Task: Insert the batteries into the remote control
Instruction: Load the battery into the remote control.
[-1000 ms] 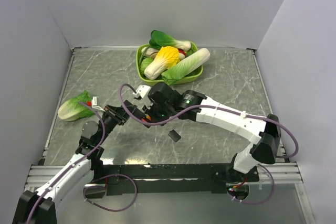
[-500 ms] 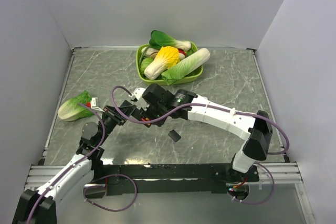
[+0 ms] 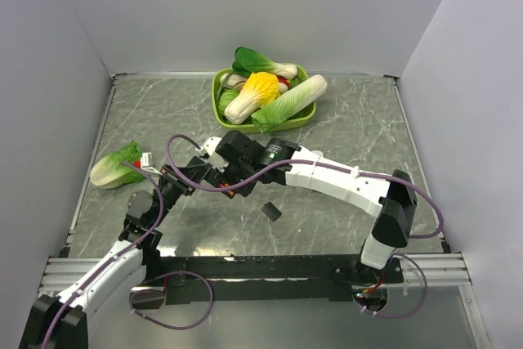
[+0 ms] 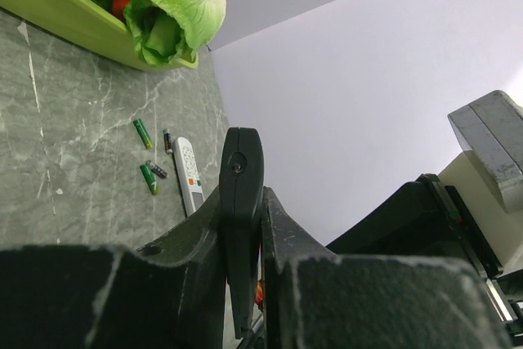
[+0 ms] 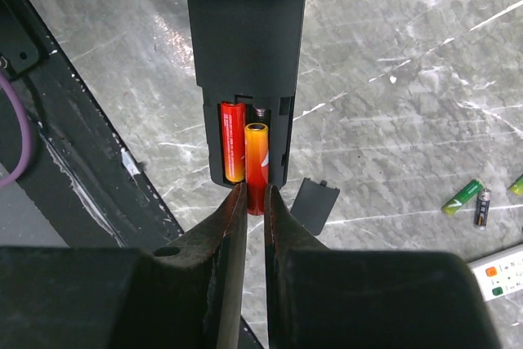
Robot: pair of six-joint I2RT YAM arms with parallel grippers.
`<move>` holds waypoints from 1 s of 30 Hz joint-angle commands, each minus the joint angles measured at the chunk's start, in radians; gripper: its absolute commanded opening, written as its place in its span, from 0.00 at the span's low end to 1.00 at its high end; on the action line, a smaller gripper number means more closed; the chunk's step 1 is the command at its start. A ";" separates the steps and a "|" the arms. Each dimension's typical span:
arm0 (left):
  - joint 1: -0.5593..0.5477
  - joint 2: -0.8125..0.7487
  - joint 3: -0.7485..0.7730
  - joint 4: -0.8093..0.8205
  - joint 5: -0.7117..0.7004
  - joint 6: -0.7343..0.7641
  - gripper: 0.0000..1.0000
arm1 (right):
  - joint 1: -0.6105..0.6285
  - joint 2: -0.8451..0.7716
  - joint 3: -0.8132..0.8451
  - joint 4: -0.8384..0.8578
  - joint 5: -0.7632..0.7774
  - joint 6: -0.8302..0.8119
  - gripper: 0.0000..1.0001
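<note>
The black remote control (image 5: 245, 38) is held up over the table at the near left, clenched edge-on in the left gripper (image 4: 242, 233). Its back is open, and one battery (image 5: 232, 140) is already seated inside. A second battery (image 5: 257, 153) is pinched tight at the tips of the right gripper (image 5: 255, 195). Its long side is lined up with the remote's long side, and it is pointed into the empty slot just beside the first one. It likely has to be pushed down flat, and the right arm is best placed for that.
</note>
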 commanded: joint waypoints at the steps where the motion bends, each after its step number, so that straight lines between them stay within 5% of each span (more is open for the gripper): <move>1: -0.003 -0.014 -0.018 0.091 -0.010 -0.044 0.01 | 0.013 0.031 0.057 -0.043 0.046 0.014 0.00; 30: -0.037 -0.028 -0.047 0.123 -0.072 -0.126 0.01 | 0.039 0.110 0.160 -0.142 0.142 0.069 0.17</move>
